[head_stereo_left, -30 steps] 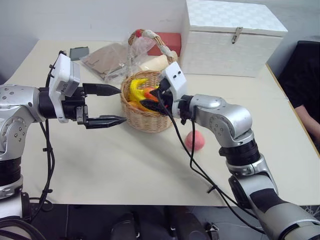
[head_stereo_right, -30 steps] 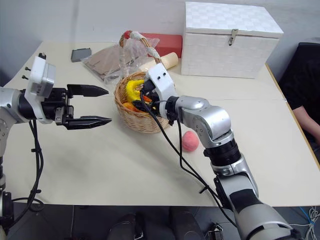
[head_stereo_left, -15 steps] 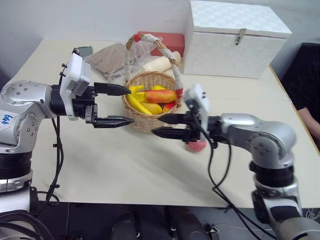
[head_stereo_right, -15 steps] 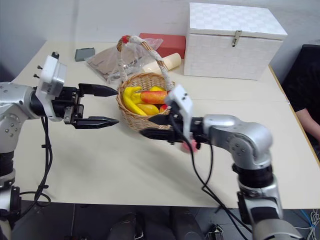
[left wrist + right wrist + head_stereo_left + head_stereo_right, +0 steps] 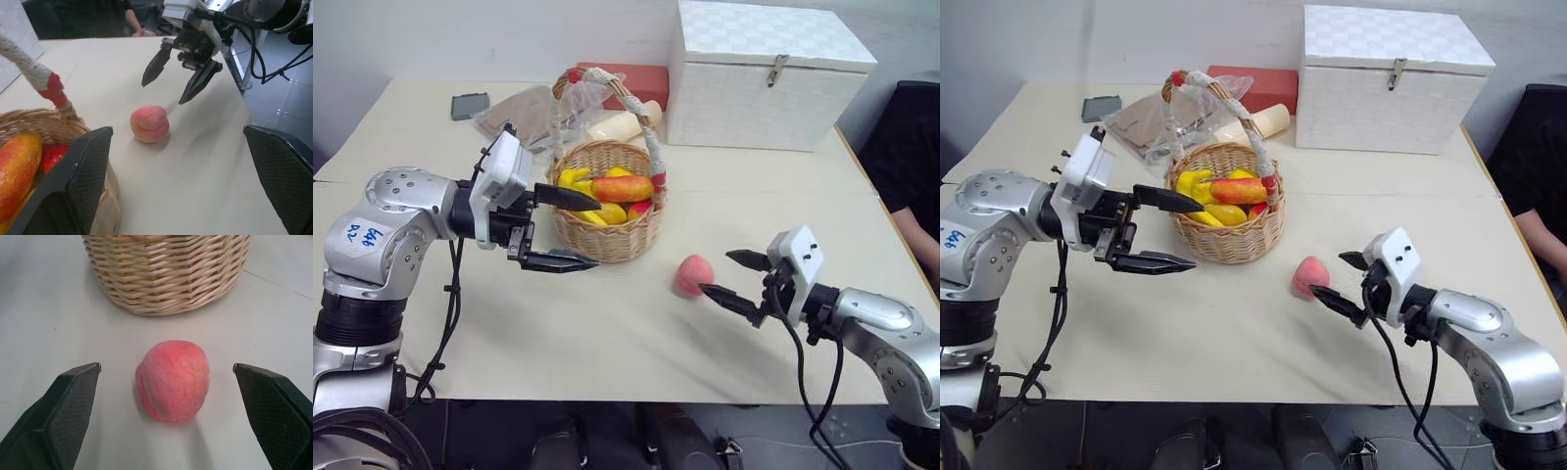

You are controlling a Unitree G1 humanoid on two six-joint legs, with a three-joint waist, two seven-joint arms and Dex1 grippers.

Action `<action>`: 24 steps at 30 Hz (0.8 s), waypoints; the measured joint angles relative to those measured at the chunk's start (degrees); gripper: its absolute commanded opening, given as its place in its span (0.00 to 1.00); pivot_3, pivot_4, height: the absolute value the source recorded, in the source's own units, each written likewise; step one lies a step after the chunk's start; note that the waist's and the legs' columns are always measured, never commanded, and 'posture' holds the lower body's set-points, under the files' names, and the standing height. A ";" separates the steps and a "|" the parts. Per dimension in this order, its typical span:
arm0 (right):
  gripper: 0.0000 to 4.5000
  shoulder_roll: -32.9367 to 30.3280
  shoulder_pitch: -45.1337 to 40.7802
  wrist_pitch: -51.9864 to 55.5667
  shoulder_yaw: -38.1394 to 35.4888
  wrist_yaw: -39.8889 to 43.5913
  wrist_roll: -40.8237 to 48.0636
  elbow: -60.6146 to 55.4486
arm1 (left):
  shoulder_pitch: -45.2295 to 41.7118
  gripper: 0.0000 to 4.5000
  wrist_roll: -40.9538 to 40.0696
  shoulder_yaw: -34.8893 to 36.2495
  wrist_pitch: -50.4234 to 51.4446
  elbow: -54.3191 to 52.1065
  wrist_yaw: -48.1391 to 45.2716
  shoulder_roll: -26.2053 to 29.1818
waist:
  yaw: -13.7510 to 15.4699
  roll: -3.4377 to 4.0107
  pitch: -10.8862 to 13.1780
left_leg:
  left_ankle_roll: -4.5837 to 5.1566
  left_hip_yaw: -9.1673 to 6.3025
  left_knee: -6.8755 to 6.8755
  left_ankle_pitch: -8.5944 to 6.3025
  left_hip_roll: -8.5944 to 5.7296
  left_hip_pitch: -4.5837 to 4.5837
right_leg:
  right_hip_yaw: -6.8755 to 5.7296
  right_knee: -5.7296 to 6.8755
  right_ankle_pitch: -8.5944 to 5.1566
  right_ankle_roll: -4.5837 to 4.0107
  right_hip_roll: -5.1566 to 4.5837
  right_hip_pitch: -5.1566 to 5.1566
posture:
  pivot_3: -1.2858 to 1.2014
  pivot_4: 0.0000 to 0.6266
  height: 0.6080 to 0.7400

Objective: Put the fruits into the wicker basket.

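Observation:
The wicker basket (image 5: pixel 607 230) stands mid-table and holds the yellow banana (image 5: pixel 576 180) and the red-orange mango (image 5: pixel 623 188). A pink peach (image 5: pixel 693 276) lies on the table to the basket's right; it also shows in the right wrist view (image 5: pixel 173 380) and the left wrist view (image 5: pixel 149 124). My right gripper (image 5: pixel 732 277) is open just right of the peach, level, pointing at it with nothing between its fingers. My left gripper (image 5: pixel 576 230) is open, its fingers in the air above and in front of the basket's left side, not touching it.
A large white woven box (image 5: pixel 766 73) with a metal latch stands at the back right. Behind the basket lie a red box (image 5: pixel 631 80), plastic bags (image 5: pixel 533 113) and a small dark object (image 5: pixel 469 104). A person sits at the far right edge (image 5: pixel 915 196).
My right gripper has pulled back rightward and down from the basket to the peach's right side and opened wider. My left gripper moved right, closer to the basket. The mango now lies in the basket.

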 measured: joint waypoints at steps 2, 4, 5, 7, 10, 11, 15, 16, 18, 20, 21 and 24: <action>0.99 2.01 -0.19 -2.30 2.20 -0.50 -1.43 1.40 | -0.76 1.00 0.07 -0.48 -0.08 0.02 -0.64 -0.21 | 0.07 -0.01 0.00 | 0.02 0.00 0.00 0.01 -0.03 0.01 | 0.01 0.01 0.01 0.01 0.00 0.00 | 0.52 0.24 1.00; 0.99 3.98 -1.06 -5.29 5.24 -1.13 -4.41 5.66 | -1.56 1.00 0.37 -1.39 -0.69 0.02 -1.70 -0.19 | 0.12 -0.02 -0.01 | 0.02 0.00 0.00 0.01 -0.05 0.00 | 0.02 0.01 0.01 0.01 -0.02 0.00 | 0.52 0.24 1.00; 0.99 5.00 -1.26 -6.56 6.48 -1.55 -5.85 7.89 | -1.64 1.00 0.62 -1.73 -1.12 0.03 -2.28 -0.17 | 0.14 -0.01 -0.01 | 0.02 0.01 -0.02 0.01 -0.07 0.01 | 0.02 0.01 0.01 0.01 -0.02 0.00 | 0.52 0.24 1.00; 0.99 6.43 -2.46 -8.64 7.48 -2.31 -7.92 11.20 | -1.64 1.00 1.10 -2.32 -1.37 0.14 -2.82 -0.19 | 0.10 -0.01 -0.01 | 0.02 0.01 -0.02 0.01 -0.05 0.00 | 0.03 0.01 0.01 0.00 -0.02 -0.01 | 0.52 0.24 1.00; 0.99 8.47 -3.64 -11.07 9.20 -2.79 -10.61 16.52 | -1.73 1.00 1.66 -2.49 -1.74 0.32 -3.19 -0.43 | 0.16 -0.01 -0.01 | 0.02 0.01 -0.03 0.01 -0.04 0.00 | 0.02 0.03 0.00 -0.01 -0.02 -0.03 | 0.52 0.24 1.00; 0.99 8.65 -3.71 -11.51 10.05 -2.74 -11.23 17.80 | -1.81 1.00 1.83 -2.49 -1.81 0.37 -3.25 -0.45 | 0.19 -0.01 -0.01 | 0.02 0.01 -0.03 0.01 -0.05 0.00 | 0.02 0.03 0.00 -0.01 -0.02 -0.04 | 0.52 0.24 1.00; 0.96 9.09 -4.61 -13.48 11.20 -2.03 -12.70 20.77 | -1.81 1.00 2.08 -2.49 -1.93 0.40 -3.52 -0.61 | 0.14 -0.01 -0.01 | 0.02 0.03 0.01 0.01 -0.05 0.00 | 0.04 0.09 0.00 -0.01 -0.02 -0.03 | 0.52 0.24 1.00; 0.91 9.50 -4.85 -13.98 11.18 -1.97 -12.73 21.26 | -1.81 1.00 2.11 -2.49 -1.95 0.40 -3.54 -0.63 | 0.14 -0.01 -0.01 | 0.02 0.02 0.02 0.01 -0.04 0.01 | 0.03 0.11 0.00 -0.01 -0.02 -0.03 | 0.52 0.24 1.00; 0.79 10.73 -5.11 -14.82 11.18 -1.84 -12.69 21.68 | -1.81 1.00 2.15 -2.49 -1.98 0.40 -3.53 -0.65 | 0.13 -0.01 -0.01 | 0.00 0.02 0.02 0.02 -0.04 0.02 | 0.03 0.14 -0.01 -0.02 -0.02 -0.04 | 0.52 0.24 1.00; 0.66 11.08 -5.64 -15.54 11.23 -1.21 -12.60 22.18 | -1.81 1.00 2.18 -2.48 -1.98 0.39 -3.40 -0.67 | 0.12 -0.01 0.00 | 0.00 0.03 0.03 0.02 -0.05 0.03 | 0.04 0.15 -0.01 -0.02 -0.02 -0.04 | 0.52 0.24 1.00; 0.63 11.08 -5.89 -15.71 11.17 -0.89 -12.47 22.18 | -1.80 1.00 2.19 -2.47 -1.98 0.39 -3.25 -0.67 | 0.14 -0.01 0.00 | 0.00 0.03 0.04 0.02 -0.05 0.03 | 0.04 0.15 -0.01 -0.02 -0.02 -0.03 | 0.52 0.24 1.00; 0.62 11.06 -6.42 -15.67 10.65 0.16 -11.30 21.55 | -1.58 1.00 2.21 -2.27 -1.98 0.37 -2.70 -0.65 | 0.18 -0.01 0.00 | 0.00 0.02 0.04 0.02 -0.05 0.03 | 0.03 0.17 -0.01 -0.02 -0.02 -0.03 | 0.52 0.24 1.00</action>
